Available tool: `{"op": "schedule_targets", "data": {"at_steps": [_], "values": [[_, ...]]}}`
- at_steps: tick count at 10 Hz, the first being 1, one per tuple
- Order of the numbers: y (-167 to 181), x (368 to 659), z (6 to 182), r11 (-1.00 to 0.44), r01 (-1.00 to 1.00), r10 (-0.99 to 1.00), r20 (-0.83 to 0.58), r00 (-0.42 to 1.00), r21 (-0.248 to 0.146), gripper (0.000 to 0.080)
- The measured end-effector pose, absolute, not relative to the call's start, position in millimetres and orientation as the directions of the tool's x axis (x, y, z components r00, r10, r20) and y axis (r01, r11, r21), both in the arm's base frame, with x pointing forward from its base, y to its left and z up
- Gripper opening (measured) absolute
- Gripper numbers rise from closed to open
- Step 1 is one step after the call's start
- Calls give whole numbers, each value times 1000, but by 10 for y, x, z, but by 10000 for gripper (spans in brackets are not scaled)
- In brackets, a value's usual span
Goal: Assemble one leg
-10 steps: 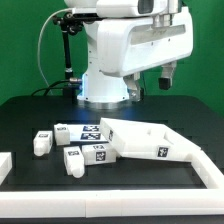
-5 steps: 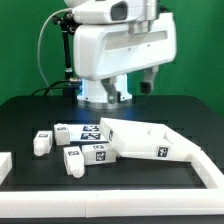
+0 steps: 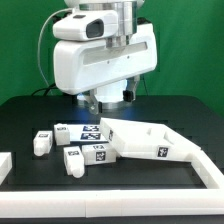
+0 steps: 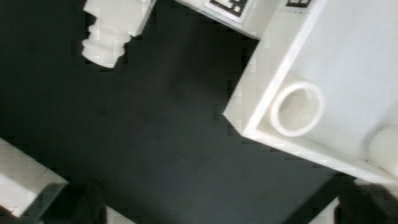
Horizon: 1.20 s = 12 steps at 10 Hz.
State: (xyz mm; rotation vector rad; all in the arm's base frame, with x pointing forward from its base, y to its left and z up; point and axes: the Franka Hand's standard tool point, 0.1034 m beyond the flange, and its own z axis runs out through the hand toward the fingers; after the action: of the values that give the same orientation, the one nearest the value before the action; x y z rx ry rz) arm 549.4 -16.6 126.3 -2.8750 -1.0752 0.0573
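Note:
Several small white legs with black-and-white tags lie at the exterior view's left: one (image 3: pixel 42 141) apart, one (image 3: pixel 75 160) nearest the front, and others (image 3: pixel 88 131) against the large flat white tabletop piece (image 3: pixel 150 140). My gripper (image 3: pixel 133 88) hangs high above the table behind them. In the wrist view its dark fingers (image 4: pixel 50 205) stand wide apart with only black table between them, so my gripper (image 4: pixel 205 215) is open and empty. That view also shows one leg (image 4: pixel 111 35) and the tabletop piece's corner (image 4: pixel 311 70) with a round hole.
A white bar (image 3: pixel 4 166) lies at the exterior view's left edge and another (image 3: pixel 208 170) at the front right. The arm's white base (image 3: pixel 105 97) stands at the back of the black table. A black cable (image 3: pixel 45 60) hangs behind.
The arm has swung toward the exterior view's left and the gripper has moved left and slightly lower. The parts on the table have not moved.

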Motion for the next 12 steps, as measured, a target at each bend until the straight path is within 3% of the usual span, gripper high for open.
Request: {"op": "schedule_targets", "data": {"at_steps": [2,3,5,7,12], "values": [[-176,5495,1252,-754,652,654,-4,756,-74,650],[-233,5408,1158,-756,652,653,10,758,-56,650],[-452,5260,1040,-753,655,657,-6,754,-72,650],[-515,5170,960,-637,767,769,5,639,-72,650],[-501,5141,935,-603,795,796,8,605,-72,650]]}}
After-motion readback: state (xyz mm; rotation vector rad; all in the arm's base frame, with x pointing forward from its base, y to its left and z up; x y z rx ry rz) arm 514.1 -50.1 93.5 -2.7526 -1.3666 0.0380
